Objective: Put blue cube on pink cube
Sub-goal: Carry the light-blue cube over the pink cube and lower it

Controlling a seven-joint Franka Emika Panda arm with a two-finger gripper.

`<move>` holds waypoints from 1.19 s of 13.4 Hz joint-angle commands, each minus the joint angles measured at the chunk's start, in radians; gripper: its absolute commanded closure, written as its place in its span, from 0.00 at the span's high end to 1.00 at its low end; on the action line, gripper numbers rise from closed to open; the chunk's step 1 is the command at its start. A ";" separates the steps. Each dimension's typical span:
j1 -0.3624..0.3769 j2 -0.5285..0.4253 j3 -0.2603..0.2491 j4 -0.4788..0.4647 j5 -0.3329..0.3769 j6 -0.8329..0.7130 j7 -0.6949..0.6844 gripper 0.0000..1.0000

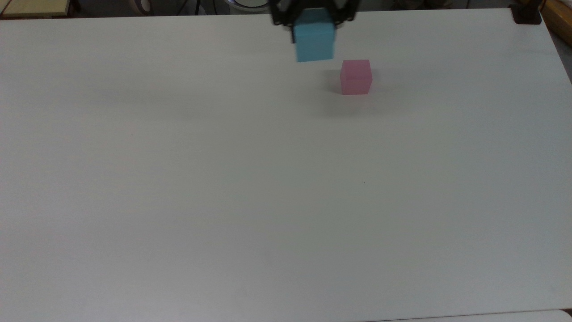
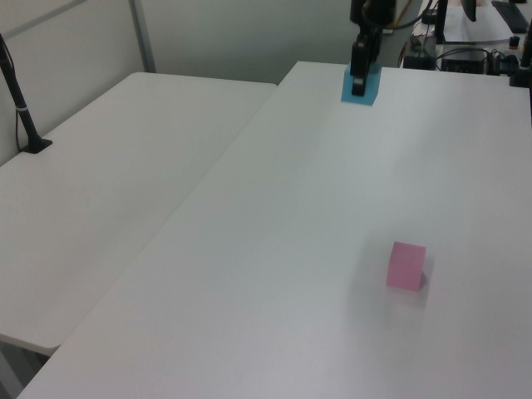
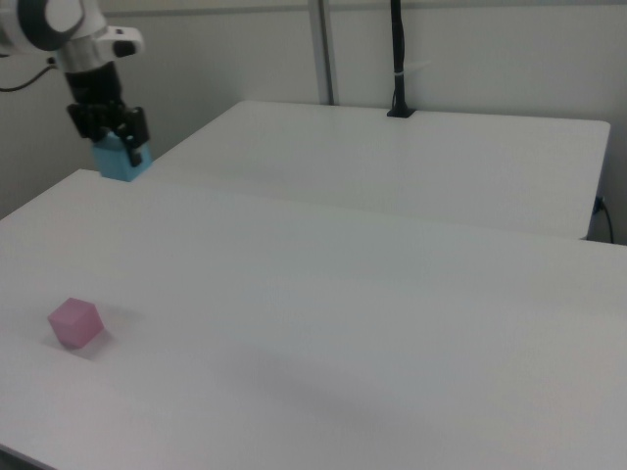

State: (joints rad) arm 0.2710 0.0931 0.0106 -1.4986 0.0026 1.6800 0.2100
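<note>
The light blue cube (image 1: 315,41) (image 2: 361,86) (image 3: 121,161) hangs in the air above the white table (image 1: 268,179), with my gripper (image 1: 314,21) (image 2: 359,76) (image 3: 119,135) shut on it from above. The pink cube (image 1: 355,77) (image 2: 406,266) (image 3: 75,322) rests on the table. In the top view the blue cube is just left of and above the pink cube, and the two are apart. A faint shadow lies on the table around the pink cube.
A second white table (image 2: 108,191) (image 3: 421,166) adjoins this one. A black pole (image 2: 21,108) (image 3: 397,59) is clamped at its far edge. A black clamp (image 1: 526,13) sits at the top view's upper right corner. Cables and equipment (image 2: 465,41) stand behind the table.
</note>
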 commanded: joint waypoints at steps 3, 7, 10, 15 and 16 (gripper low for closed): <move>0.230 -0.075 -0.014 -0.098 0.010 -0.036 0.204 0.34; 0.316 -0.145 -0.014 -0.202 0.011 -0.031 0.249 0.34; 0.344 -0.220 -0.014 -0.336 0.016 -0.004 0.249 0.34; 0.343 -0.269 -0.015 -0.670 0.013 0.315 0.249 0.34; 0.341 -0.266 -0.015 -0.707 0.013 0.366 0.249 0.34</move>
State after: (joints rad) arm 0.5970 -0.1316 0.0126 -2.0325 0.0026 1.8855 0.4485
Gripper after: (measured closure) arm 0.361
